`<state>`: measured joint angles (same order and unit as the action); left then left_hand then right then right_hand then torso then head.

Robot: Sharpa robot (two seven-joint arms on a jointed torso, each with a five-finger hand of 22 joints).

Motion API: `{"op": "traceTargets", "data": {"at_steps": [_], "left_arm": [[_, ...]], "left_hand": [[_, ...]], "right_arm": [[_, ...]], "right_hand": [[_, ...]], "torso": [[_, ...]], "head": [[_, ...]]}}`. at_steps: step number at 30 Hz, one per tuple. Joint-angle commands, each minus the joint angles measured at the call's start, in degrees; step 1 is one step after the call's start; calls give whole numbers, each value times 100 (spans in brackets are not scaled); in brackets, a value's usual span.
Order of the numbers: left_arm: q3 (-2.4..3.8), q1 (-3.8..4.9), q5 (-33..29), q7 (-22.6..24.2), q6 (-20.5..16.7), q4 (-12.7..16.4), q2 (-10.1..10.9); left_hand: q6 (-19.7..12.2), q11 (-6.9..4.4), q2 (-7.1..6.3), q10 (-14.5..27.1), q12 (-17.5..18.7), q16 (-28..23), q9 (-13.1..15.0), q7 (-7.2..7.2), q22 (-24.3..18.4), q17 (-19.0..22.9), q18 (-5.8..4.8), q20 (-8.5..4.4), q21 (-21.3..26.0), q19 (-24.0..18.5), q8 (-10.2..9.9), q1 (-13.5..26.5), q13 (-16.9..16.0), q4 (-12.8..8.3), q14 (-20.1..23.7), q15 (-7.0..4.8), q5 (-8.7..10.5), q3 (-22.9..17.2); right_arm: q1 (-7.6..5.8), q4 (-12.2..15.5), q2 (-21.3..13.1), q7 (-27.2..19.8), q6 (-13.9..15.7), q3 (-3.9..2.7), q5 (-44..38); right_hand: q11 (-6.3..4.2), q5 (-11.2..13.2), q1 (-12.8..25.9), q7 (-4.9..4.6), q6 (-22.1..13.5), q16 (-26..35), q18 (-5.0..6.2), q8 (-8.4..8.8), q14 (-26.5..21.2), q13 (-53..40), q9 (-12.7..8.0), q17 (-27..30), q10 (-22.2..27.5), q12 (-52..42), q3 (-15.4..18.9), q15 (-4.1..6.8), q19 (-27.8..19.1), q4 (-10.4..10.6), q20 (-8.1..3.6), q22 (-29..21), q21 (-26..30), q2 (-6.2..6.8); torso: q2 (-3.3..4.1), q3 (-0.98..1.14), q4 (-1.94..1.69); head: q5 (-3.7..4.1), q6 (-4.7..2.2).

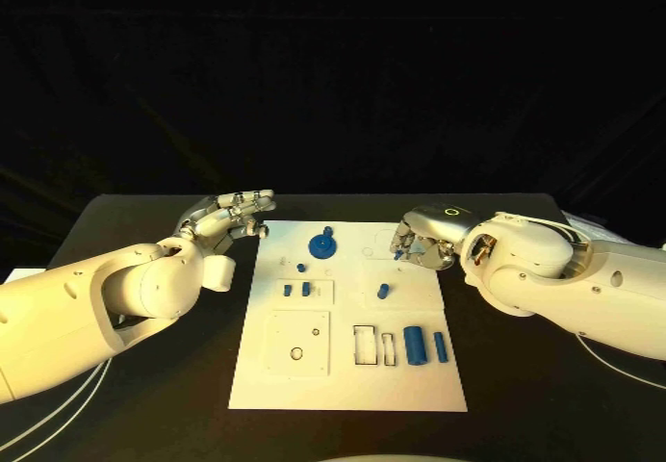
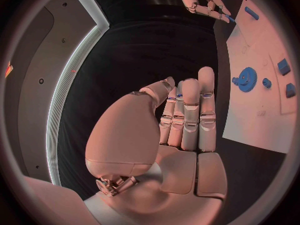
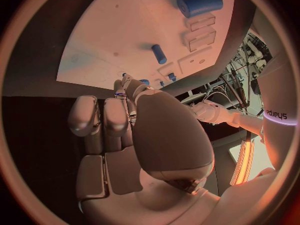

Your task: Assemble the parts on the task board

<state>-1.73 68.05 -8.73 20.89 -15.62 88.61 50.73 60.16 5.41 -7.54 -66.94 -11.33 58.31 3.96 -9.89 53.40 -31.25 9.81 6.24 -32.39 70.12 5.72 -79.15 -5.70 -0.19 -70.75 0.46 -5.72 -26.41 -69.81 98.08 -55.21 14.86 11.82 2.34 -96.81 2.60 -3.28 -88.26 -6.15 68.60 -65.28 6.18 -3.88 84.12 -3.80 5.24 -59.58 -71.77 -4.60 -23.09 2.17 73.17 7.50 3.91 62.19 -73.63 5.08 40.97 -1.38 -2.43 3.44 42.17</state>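
The right hand (image 1: 421,244) hovers at the task board's (image 1: 350,385) right edge with fingers curled—I cannot tell whether they pinch a small blue part—so it might slip, while the left hand (image 1: 229,221) waits empty, fingers apart, over the desk (image 1: 139,217).

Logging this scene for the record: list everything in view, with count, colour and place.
Table: one, black, under everything.
Board: one, white, table's middle.
Gear: one, blue, board's far part.
Small pegs: several, blue, board's middle, one further right.
Cylinders: two, blue, board's near right, the thicker one left of the thin one.
Left hand: one, silver, fingers apart, off the board's far left corner.
Right hand: one, silver, over the board's far right edge, a small blue piece at its fingertips.
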Motion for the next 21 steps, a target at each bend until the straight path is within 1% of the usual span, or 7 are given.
{"op": "traceTargets", "data": {"at_steps": [1, 5, 11, 12, 13, 18, 21], "left_arm": [[4, 0, 0, 22, 109, 1, -18], [4, 0, 2, 13, 124, 6, -27], [4, 0, 19, 9, 140, 19, -44], [4, 0, 20, 9, 142, 20, -45], [4, 0, 21, 9, 143, 21, -48], [4, 0, 24, 3, 161, 26, -70], [4, 0, 24, 1, 165, 41, -75]], "left_hand": [[-37, 3, 21, 45, -38, -29, -8, -11, -5, 4, 58, -1, 12, -1, 23, -18, -6, -6, 5, 9, 18, 17], [-37, 3, 21, 45, -38, -29, -8, -11, -5, 4, 58, -1, 12, -1, 23, -18, -6, -6, 5, 9, 18, 17], [-37, 3, 21, 45, -38, -29, -8, -11, -5, 4, 58, -1, 12, -1, 23, -18, -6, -6, 5, 9, 18, 17], [-37, 3, 21, 45, -38, -29, -8, -11, -5, 4, 58, -1, 12, -1, 23, -18, -6, -6, 5, 9, 18, 17], [-37, 3, 21, 45, -38, -29, -8, -11, -5, 4, 58, -1, 12, -1, 23, -18, -6, -6, 5, 9, 18, 17], [-44, 7, 25, 58, -46, -40, -9, -14, -20, 28, 61, 0, 37, -9, 23, -27, -7, -13, 19, 11, 17, 24], [-44, 7, 25, 58, -46, -40, -9, -14, -20, 28, 61, 0, 37, -9, 23, -27, -7, -13, 19, 11, 17, 24]], "right_arm": [[-10, 168, 47, 36, 81, -4, 198], [0, 357, 202, -8, 61, -6, 279], [85, 569, 543, -110, 6, -6, 365], [107, 578, 609, -130, -12, -5, 380], [134, 582, 677, -150, -32, -5, 392], [322, 531, 999, -253, -138, 0, 425], [440, 465, 1136, -297, -204, 7, 431]], "right_hand": [[14, 24, 69, -10, 28, -43, -24, -25, 135, -9, 8, -5, -38, 18, -36, -18, 42, -10, 14, 5, -15, -14], [17, 22, 76, -15, 25, -45, -24, -23, 135, -8, 8, -5, -37, 22, -45, -25, 43, -17, 19, 6, -15, -15], [41, 13, 97, -42, 2, -59, -25, -10, 135, -5, 11, -15, -26, 43, -93, -54, 45, -65, 42, 9, -18, -19], [44, 12, 100, -46, 0, -68, -27, -9, 136, -5, 11, -25, -26, 45, -97, -56, 50, -71, 45, 17, -22, -18], [45, 12, 101, -47, -1, -71, -28, -9, 137, -4, 11, -28, -25, 45, -98, -57, 52, -72, 45, 20, -24, -18], [60, 3, 114, -65, -15, -79, -27, -3, 138, -3, 13, -29, -15, 57, -128, -72, 52, -108, 60, 21, -26, -21], [64, -2, 118, -70, -20, -79, -25, -2, 137, -3, 14, -27, -13, 61, -140, -76, 48, -123, 64, 16, -23, -23]], "torso": [[2, 2, -4], [7, 0, -8], [0, -12, -14], [2, -12, -5], [3, -16, -4], [9, -11, -9], [9, -14, -6]], "head": [[-29, 7], [-57, 26], [-164, 83], [-193, 86], [-228, 93], [-305, 125], [-351, 150]]}}
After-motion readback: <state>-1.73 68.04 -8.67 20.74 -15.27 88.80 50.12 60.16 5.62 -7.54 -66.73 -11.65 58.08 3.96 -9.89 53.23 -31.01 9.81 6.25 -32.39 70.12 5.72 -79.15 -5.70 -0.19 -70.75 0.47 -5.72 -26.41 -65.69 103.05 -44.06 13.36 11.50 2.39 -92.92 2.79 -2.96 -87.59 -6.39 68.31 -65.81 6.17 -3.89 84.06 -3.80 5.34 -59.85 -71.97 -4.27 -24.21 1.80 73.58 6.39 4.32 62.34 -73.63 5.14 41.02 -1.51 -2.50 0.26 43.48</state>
